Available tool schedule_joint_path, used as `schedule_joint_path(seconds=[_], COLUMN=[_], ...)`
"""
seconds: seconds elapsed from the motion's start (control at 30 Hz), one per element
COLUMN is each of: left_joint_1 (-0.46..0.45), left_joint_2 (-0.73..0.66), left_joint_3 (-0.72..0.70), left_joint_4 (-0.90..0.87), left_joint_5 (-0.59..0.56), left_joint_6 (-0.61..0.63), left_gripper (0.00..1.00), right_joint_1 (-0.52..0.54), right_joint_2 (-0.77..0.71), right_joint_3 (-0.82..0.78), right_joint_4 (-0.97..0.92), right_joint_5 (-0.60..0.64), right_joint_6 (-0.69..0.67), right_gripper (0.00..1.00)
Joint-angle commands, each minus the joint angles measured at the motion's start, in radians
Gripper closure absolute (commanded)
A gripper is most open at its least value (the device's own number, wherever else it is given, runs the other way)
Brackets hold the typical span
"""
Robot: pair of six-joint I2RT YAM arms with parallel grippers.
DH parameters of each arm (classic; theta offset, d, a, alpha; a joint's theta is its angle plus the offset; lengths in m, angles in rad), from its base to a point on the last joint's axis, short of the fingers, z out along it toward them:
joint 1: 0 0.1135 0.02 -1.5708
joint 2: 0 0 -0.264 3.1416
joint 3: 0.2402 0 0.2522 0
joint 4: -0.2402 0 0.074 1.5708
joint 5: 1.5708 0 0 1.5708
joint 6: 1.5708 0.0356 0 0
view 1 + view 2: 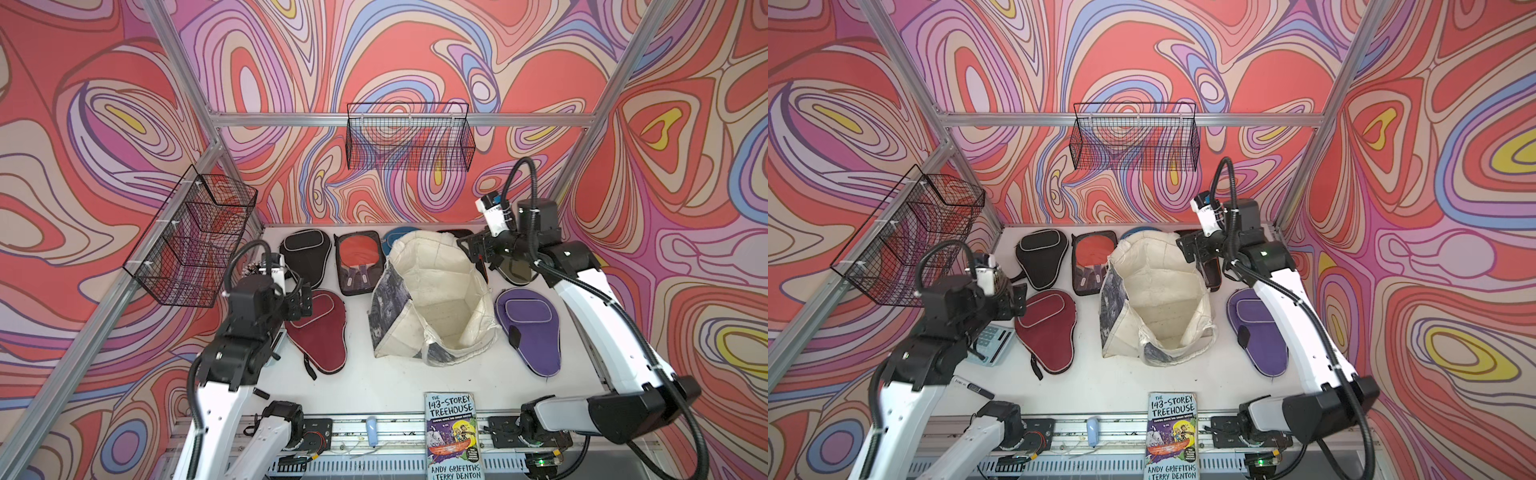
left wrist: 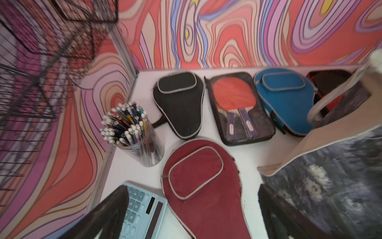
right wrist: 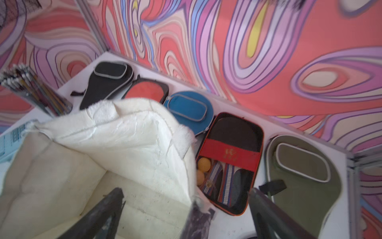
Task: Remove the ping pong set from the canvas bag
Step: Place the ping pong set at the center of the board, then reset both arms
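The canvas bag (image 1: 432, 291) stands open mid-table, and its cream inside shows nothing in it. The ping pong set lies around it on the table: black case (image 1: 305, 253), red-paddle pack (image 1: 359, 262), blue case (image 2: 287, 99), black-and-red pack (image 3: 229, 161), olive case (image 3: 303, 175), purple case (image 1: 528, 328) and maroon case (image 1: 324, 336). My left gripper (image 2: 192, 188) hangs open over the maroon case, holding nothing. My right gripper (image 3: 186, 191) is open at the bag's far right rim. The bag's wall edge stands between its fingers, unclamped.
A paperback book (image 1: 453, 436) lies at the front edge. A blue calculator (image 2: 142, 209) and a cup of pencils (image 2: 132, 132) sit at the left, under my left arm. Wire baskets hang on the left wall (image 1: 191, 237) and back wall (image 1: 409, 137).
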Motion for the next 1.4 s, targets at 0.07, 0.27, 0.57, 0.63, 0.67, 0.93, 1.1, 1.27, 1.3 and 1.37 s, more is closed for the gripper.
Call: schedule_joint_path(seconds=[0.07, 0.27, 0.57, 0.63, 0.67, 0.93, 1.1, 1.27, 1.3, 1.37], left_joint_1=[0.002, 0.002, 0.003, 0.002, 0.003, 0.001, 0.001, 0.002, 0.002, 0.004], left_joint_2=[-0.077, -0.019, 0.133, 0.197, 0.229, 0.475, 0.582, 0.672, 0.719, 0.849], left_joint_3=[-0.172, -0.362, -0.679, -0.722, -0.737, -0.774, -0.717, -0.726, -0.726, -0.739], left_joint_4=[0.308, 0.475, 0.819, 0.907, 0.945, 1.317, 1.357, 1.532, 1.582, 1.771], left_joint_5=[-0.150, -0.342, -0.324, -0.303, -0.299, -0.262, -0.243, -0.207, -0.193, -0.195], left_joint_6=[0.034, -0.060, -0.137, -0.129, -0.129, 0.012, 0.080, 0.103, 0.103, 0.129], left_gripper=[0.00, 0.00, 0.00, 0.00, 0.00, 0.00, 0.00, 0.00, 0.00, 0.00], right_joint_1=[-0.219, -0.386, -0.359, -0.340, -0.327, -0.188, -0.182, -0.180, -0.179, -0.176], right_joint_2=[-0.110, -0.193, -0.147, -0.094, -0.068, 0.209, 0.393, 0.373, 0.383, 0.377], right_joint_3=[-0.111, -0.629, -1.169, -1.215, -1.231, -1.279, -1.268, -1.211, -1.200, -1.199], right_joint_4=[0.284, 0.815, 1.368, 1.447, 1.484, 1.851, 2.032, 1.877, 1.872, 1.859], right_joint_5=[0.110, 0.174, 0.254, 0.274, 0.282, 0.408, 0.410, 0.427, 0.434, 0.432], right_joint_6=[0.121, 0.238, 0.253, 0.248, 0.252, 0.194, 0.190, 0.203, 0.199, 0.197], right_gripper=[0.02, 0.02, 0.02, 0.02, 0.02, 0.02, 0.02, 0.02, 0.02, 0.02])
